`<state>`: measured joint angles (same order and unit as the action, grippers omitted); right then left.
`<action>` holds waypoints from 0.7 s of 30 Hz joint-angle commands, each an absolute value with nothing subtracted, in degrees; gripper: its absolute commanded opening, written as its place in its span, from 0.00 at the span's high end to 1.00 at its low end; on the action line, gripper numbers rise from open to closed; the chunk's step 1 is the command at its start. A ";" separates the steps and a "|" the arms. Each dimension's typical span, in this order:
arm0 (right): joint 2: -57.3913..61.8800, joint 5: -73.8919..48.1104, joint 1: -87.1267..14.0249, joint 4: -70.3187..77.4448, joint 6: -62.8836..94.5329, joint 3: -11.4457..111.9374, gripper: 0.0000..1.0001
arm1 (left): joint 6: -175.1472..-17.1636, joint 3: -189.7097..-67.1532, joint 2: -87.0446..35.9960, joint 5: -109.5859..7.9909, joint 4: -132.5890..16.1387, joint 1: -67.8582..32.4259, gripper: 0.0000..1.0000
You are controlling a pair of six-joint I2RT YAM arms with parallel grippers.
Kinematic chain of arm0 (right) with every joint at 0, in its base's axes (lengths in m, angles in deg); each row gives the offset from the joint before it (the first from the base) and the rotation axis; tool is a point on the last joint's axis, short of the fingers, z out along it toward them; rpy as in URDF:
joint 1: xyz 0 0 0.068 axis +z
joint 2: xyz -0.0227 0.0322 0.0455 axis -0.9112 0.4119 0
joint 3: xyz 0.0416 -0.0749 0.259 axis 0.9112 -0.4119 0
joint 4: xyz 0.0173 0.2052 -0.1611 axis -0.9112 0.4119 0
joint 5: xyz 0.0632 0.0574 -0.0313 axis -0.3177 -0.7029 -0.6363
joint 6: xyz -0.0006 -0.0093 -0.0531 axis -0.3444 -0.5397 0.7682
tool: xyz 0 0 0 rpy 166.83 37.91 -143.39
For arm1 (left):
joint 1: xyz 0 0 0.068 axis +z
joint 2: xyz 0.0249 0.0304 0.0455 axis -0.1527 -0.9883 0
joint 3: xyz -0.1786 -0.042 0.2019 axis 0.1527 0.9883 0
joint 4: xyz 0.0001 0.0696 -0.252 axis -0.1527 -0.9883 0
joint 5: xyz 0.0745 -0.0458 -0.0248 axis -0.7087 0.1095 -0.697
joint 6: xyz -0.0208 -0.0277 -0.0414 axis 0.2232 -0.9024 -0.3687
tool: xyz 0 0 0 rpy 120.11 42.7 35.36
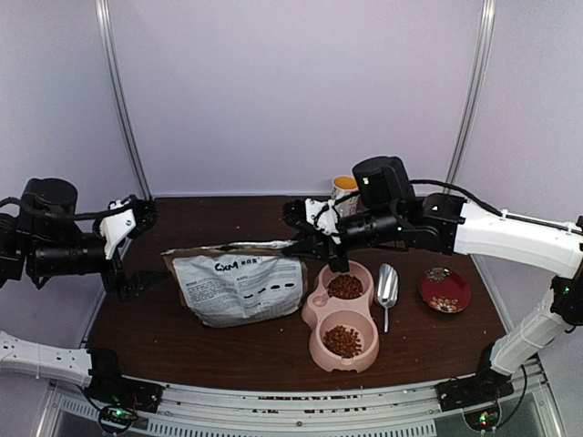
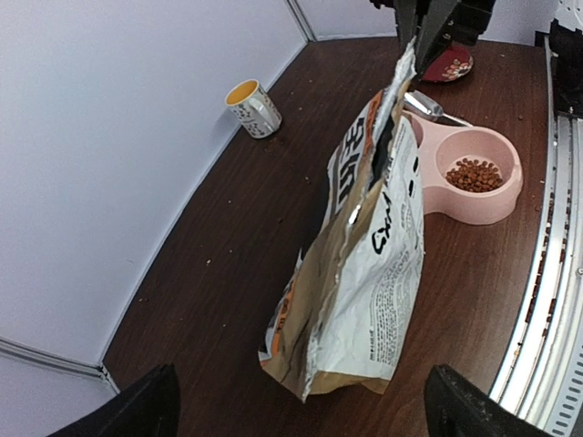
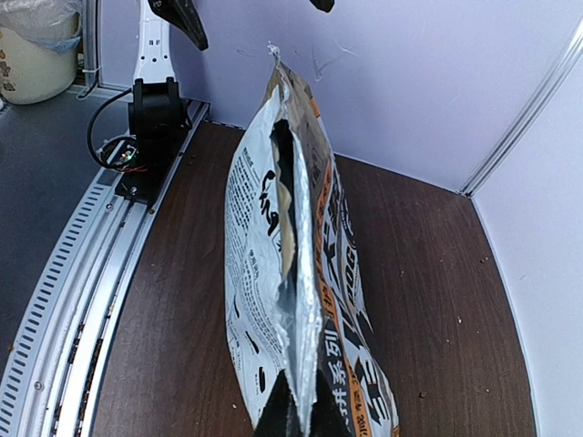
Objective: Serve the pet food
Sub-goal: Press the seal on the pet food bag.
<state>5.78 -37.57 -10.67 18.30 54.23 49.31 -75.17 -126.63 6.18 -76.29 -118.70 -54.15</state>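
The pet food [image 1: 345, 287], small reddish-brown kibble pellets, already sits in both cups of the pink plastic double bowl [image 1: 315, 346], w/ a few more on the small red round dish [image 1: 465, 293] at right. The right tool [image 1: 305, 238] is clamped on the top corner of the brown paper bag w/ white printed label [image 1: 241, 287], right next to the far cup; the bag's torn, foil-lined mouth gapes at that end. The left tool [image 2: 302, 373] stands wide apart, holding nothing, near the bag's other end; contact there can't be made out. Risks, as judged: the bag is held by one corner pinch only, so a lift or tilt may let it sag, twist or slip, & kibble would spill onto the dark wood surface [image 1: 273, 357] instead of a cup. Both cups look only partly filled, so there is room for more. The silver metal scoop [image 1: 387, 287] lies just beside the bowl; a low arm swing could knock it. The paper may also tear at the pinch.
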 commanded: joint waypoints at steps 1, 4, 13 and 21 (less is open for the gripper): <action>2.65 -35.61 -10.84 18.89 55.11 47.70 1.00 | -72.46 -123.13 6.01 -72.40 -110.04 -53.88 0.05; 1.97 -35.83 -10.91 18.58 55.42 47.06 1.00 | -72.74 -122.27 4.82 -72.91 -107.21 -53.88 0.13; 1.65 -36.45 -10.73 18.62 55.50 47.27 1.00 | -70.23 -117.89 3.13 -68.26 -102.11 -52.12 0.45; 2.10 -36.52 -10.73 18.94 55.93 47.64 1.00 | -69.48 -116.12 2.97 -67.12 -101.22 -50.28 0.74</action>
<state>3.86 -37.41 -10.67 18.06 55.65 47.73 -70.38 -116.62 2.79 -68.25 -104.97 -50.74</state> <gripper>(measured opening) 0.008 0.322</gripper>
